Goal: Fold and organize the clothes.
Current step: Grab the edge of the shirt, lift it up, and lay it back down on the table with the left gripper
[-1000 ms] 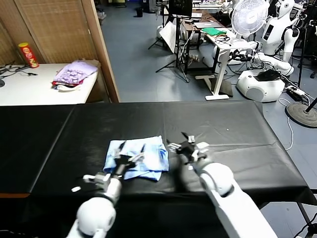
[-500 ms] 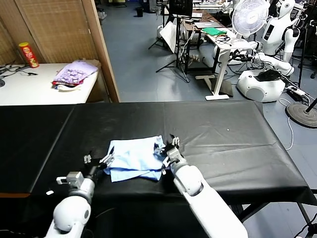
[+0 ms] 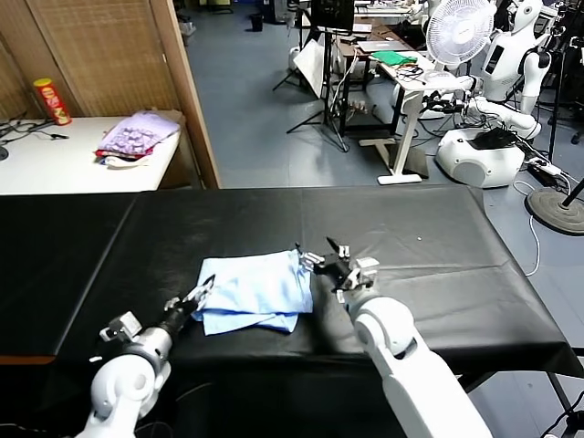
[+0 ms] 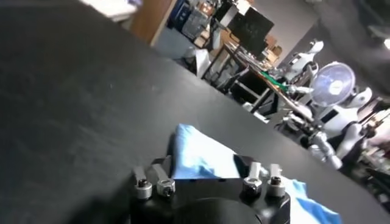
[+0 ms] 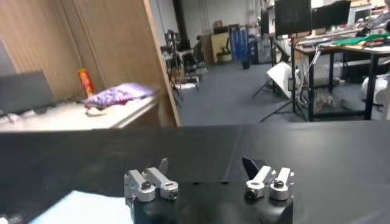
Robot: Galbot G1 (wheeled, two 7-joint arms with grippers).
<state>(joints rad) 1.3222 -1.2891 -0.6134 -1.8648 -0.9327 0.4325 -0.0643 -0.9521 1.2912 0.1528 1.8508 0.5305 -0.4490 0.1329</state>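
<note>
Overhead, the pale blue T-shirt (image 3: 253, 294) lay folded and rumpled on the black desk (image 3: 438, 237), the left gripper (image 3: 196, 297) at its left edge, the right gripper (image 3: 330, 262) at its right, jaws apart. From the left wrist, I could tell those jaws had clamped no cloth. From the right wrist, only the shirt's corner showed; soft, light and limp, it seemed best pinched at a corner or hem.

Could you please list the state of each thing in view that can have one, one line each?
T-shirt: folded into a rough rectangle, lying flat on the black table, wrinkled.
Left end effector: at the shirt's near-left corner, low over the table.
Right end effector: open, at the shirt's right edge, holding nothing.
Purple cloth pile: heaped on the white side table.
</note>
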